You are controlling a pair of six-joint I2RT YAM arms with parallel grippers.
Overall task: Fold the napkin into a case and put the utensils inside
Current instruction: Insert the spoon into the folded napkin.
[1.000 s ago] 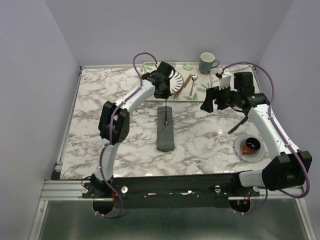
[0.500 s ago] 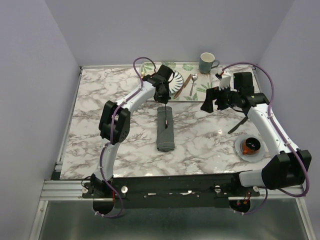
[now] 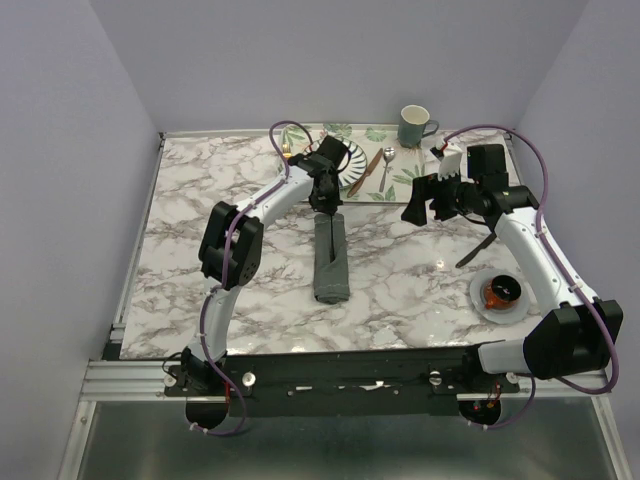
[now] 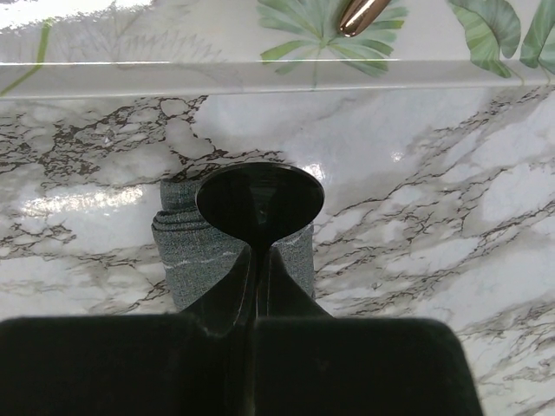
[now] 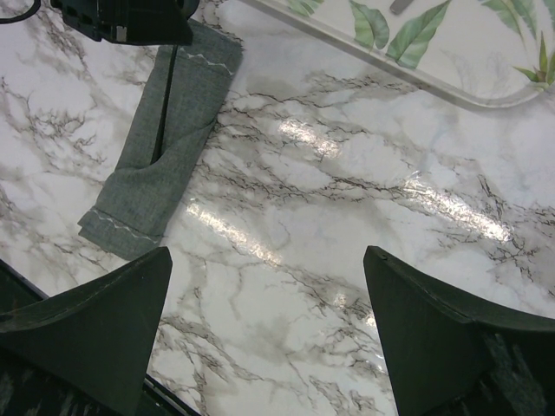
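Bright, even light falls from overhead. The glossy surface point(image 5: 347, 113) throws white glare: streaks toward its far edge in the right wrist view, and a patch beside the napkin point(image 4: 186, 234) in the left wrist view. Shadows are soft and short. The left end effector point(image 4: 258, 260) is a dark, blurred mass. The right end effector point(image 5: 267, 260) has equally soft fingers point(image 5: 95, 321). The top view is sharp throughout.

The top camera looks down from above the near edge over the whole tabletop point(image 3: 200, 220). The left wrist camera sits close above the case point(image 3: 331, 265); the right wrist camera sees it from farther off.
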